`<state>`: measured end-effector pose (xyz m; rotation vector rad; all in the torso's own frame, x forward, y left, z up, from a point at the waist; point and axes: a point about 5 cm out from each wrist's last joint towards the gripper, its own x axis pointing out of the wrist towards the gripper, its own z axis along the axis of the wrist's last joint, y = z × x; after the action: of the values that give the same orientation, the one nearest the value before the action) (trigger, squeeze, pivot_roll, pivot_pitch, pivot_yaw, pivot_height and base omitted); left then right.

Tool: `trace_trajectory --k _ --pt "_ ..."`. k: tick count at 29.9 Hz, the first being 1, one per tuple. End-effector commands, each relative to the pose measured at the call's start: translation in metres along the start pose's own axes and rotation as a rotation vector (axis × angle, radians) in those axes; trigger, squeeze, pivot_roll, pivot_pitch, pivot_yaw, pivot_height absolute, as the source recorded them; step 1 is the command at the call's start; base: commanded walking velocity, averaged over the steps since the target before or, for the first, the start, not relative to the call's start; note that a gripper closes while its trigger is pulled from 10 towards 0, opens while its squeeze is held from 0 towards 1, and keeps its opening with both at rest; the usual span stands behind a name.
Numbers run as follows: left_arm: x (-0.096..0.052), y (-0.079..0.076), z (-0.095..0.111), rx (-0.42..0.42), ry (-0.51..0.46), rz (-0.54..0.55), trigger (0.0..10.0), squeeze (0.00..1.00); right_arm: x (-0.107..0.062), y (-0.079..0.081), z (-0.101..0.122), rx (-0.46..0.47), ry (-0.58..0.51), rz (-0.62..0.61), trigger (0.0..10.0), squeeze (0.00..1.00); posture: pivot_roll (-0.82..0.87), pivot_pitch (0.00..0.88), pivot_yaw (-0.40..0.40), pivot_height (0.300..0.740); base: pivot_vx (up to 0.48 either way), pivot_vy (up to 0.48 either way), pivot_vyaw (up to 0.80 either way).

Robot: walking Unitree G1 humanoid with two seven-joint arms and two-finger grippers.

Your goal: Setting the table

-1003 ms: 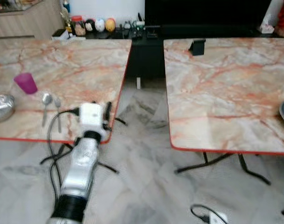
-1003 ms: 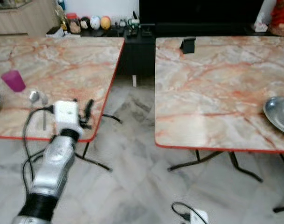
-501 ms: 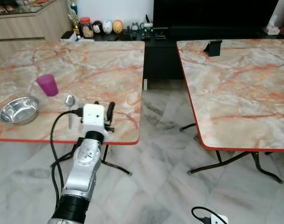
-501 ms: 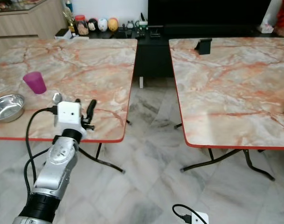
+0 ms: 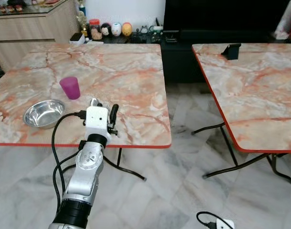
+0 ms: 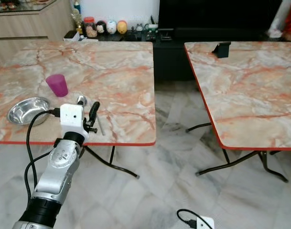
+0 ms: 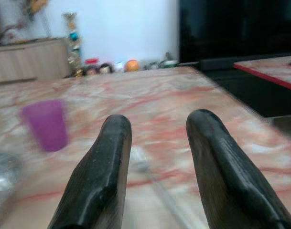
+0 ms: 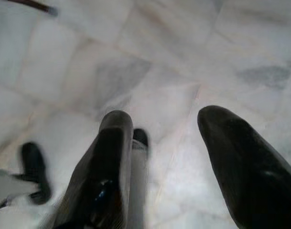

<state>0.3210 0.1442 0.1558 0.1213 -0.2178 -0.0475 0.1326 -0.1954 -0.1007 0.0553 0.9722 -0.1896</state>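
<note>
The left gripper point(image 7: 155, 157), fingers spread and empty, hovers at the table point(image 5: 131, 76) edge above a spoon point(image 6: 98, 125) lying lengthwise away from the robot, bowl-end toward the purple cup point(image 5: 70, 88). The right gripper point(image 8: 169, 157) hangs open over the floor.

A black TV stand point(image 5: 183, 52) runs along the far wall. On its top, at the left end, stand jars and egg-shaped figurines point(image 5: 109, 30). A wooden cabinet point(image 5: 30, 24) adjoins it further left. A dark screen point(image 5: 221, 14) rises above the stand. Above the marble floor point(image 5: 183, 157), well in front of the stand, is the white top of the right gripper with its black cable point(image 5: 217, 222).
</note>
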Motion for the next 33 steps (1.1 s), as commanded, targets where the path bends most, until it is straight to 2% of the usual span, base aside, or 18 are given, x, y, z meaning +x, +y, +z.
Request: trace_trajectory --k 1,33 --pt "0.0017 0.0012 0.0028 0.013 -0.012 0.008 10.0 0.0 -0.0003 0.0006 -0.0016 0.011 0.007 0.002 10.0 0.0 0.11 0.0 -0.031 0.731 0.0 0.341 0.0" --pt "0.0023 0.0 0.0038 0.008 -0.015 0.02 10.0 0.0 0.0004 -0.0011 0.001 -0.005 0.004 0.011 10.0 0.0 0.12 0.0 -0.046 0.731 0.0 0.343 0.0"
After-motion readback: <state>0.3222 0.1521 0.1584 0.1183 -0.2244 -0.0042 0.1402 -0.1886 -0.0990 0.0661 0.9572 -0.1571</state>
